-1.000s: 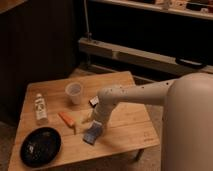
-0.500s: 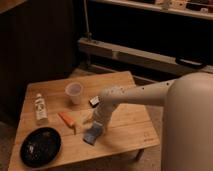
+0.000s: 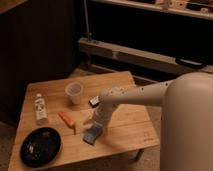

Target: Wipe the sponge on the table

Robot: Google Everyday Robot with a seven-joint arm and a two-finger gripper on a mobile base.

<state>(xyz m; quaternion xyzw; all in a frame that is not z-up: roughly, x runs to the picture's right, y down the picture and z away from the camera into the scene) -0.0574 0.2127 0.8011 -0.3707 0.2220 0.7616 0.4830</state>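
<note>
The white arm [image 3: 145,92] reaches in from 3 o'clock over the bamboo surface [image 3: 131,118], which stands before dark shelving. A black plate [image 3: 41,146] sits at 8 o'clock and a cup [image 3: 74,92] at 11. The pincer [image 3: 96,128] points down onto the blue sponge [image 3: 91,135] at 6 o'clock, near the front edge; its spread cannot be told. Bare boards lie toward 4 o'clock.

Single view only. The camera sits high on the robot's side, looking down and forward over the arm [image 3: 150,92], whose white bulk fills the lower right. The whole table [image 3: 131,125] is in frame at middle distance, with dark shelving [image 3: 150,30] behind. The gripper [image 3: 98,125] is at table centre, directly over the sponge [image 3: 91,135]
</note>
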